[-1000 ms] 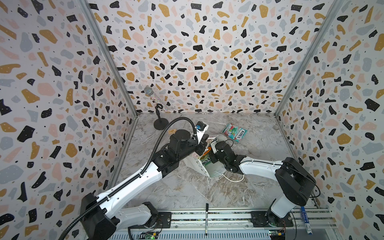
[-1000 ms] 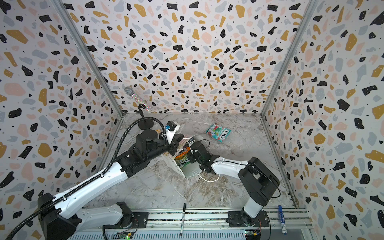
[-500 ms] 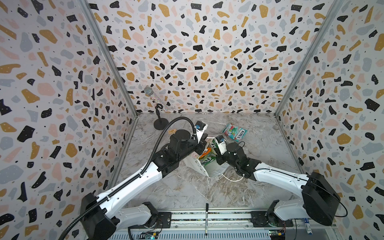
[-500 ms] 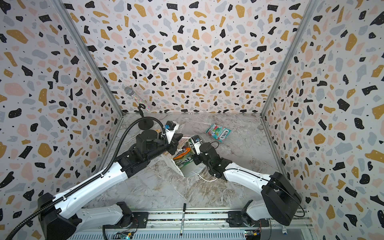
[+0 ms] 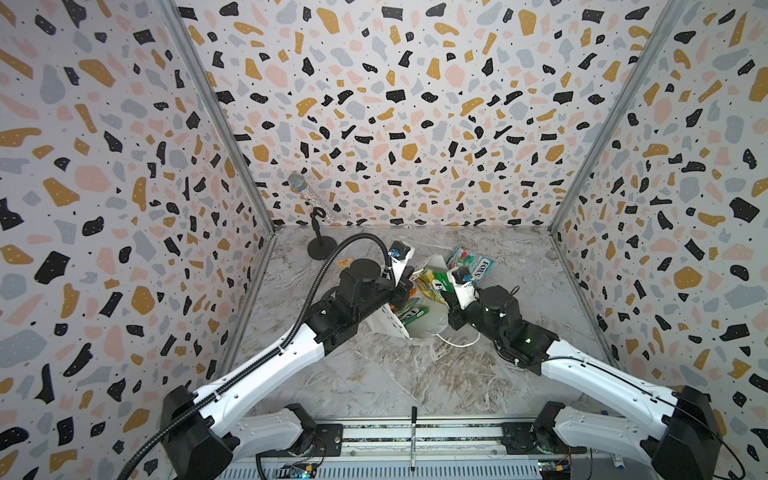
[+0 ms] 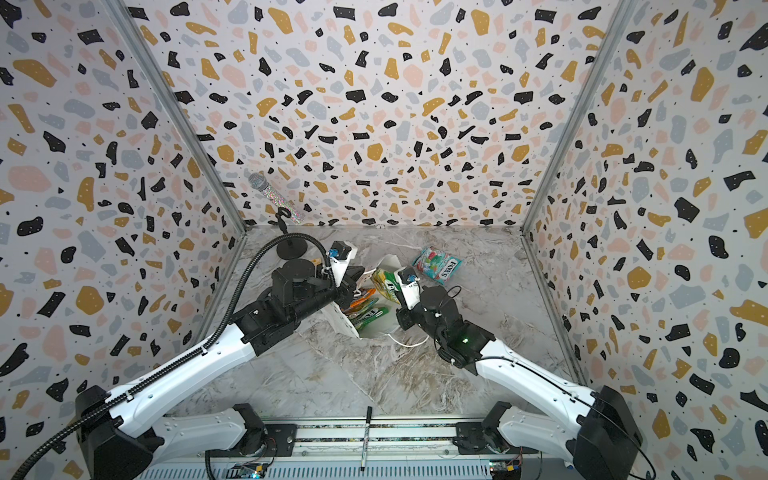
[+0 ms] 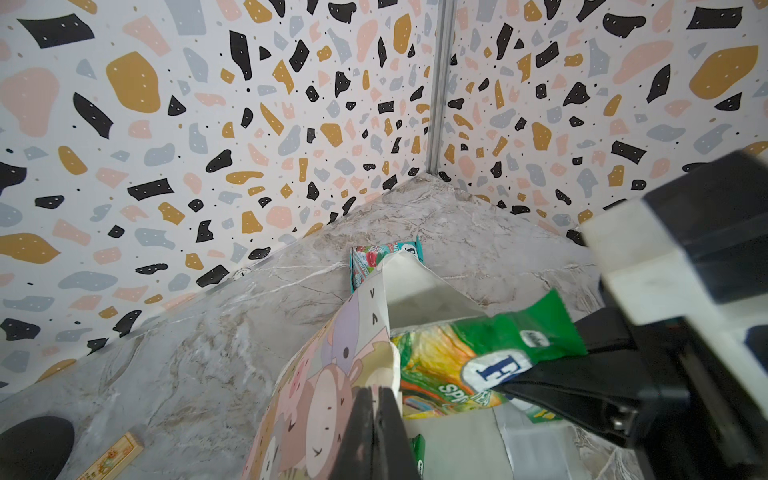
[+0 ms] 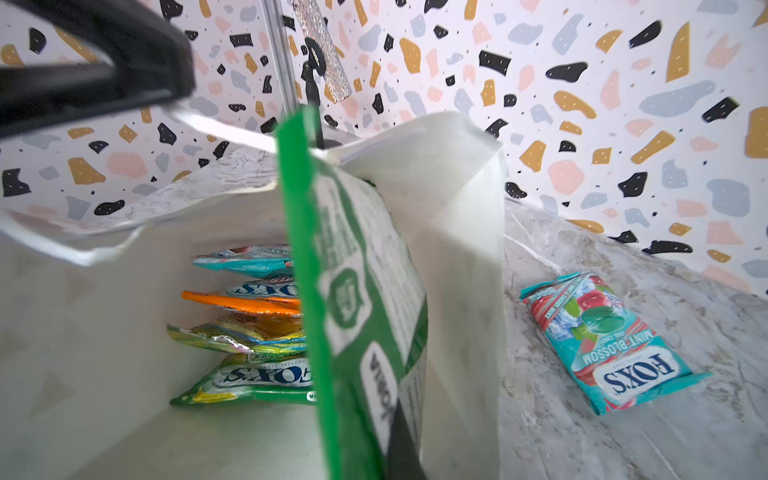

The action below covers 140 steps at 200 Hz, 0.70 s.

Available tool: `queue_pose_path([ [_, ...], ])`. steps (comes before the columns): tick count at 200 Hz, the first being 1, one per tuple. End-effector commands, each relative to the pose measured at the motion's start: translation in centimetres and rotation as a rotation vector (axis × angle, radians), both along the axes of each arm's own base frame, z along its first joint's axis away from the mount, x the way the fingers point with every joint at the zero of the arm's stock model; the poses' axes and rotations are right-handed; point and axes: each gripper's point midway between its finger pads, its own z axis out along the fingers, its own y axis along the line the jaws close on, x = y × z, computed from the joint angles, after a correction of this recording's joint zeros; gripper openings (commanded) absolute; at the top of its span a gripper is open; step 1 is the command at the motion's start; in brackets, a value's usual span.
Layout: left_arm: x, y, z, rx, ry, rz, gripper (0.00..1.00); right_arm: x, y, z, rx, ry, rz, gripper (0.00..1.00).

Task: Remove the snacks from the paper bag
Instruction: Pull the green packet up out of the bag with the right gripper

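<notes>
upright on the desk (image 5: pixel 415 374), paper bag (image 7: pixel 316 374) mouth agape, left jaws pinching its rim, right jaws clamped on green packet (image 7: pixel 478 353) at that mouth, more packets (image 8: pixel 249 316) inside, teal packet (image 8: pixel 615 345) on open desk beyond the bag

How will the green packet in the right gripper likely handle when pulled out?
Probably floppy: the green packet curves and creases where the right gripper pinches it. Its glossy film looks slippery, so it might slide. Likely light: thin and flat.

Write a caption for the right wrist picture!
Right tool grips a green packet at the mouth of the paper bag; a teal packet lies outside.
</notes>
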Motion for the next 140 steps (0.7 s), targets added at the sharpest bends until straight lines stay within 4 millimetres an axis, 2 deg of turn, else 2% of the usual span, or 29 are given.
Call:
queue_pose_path([
  [1, 0.0, -0.6, 2.0, -0.033, -0.035, -0.020, 0.00, -0.4, -1.4, 3.8, 0.045, -0.091, -0.032, 0.00],
  [71, -0.1, -0.8, 1.8, -0.028, -0.029, -0.030, 0.00, -1.2, -5.2, 9.1, 0.090, -0.214, -0.145, 0.00],
  [103, -0.1, -0.9, 1.8, -0.029, -0.029, -0.033, 0.00, -1.2, -8.1, 11.4, 0.125, -0.269, -0.254, 0.00],
  [140, -0.2, -0.9, 1.8, -0.029, -0.029, -0.034, 0.00, -0.3, -11.7, 12.1, 0.153, -0.274, -0.395, 0.00],
])
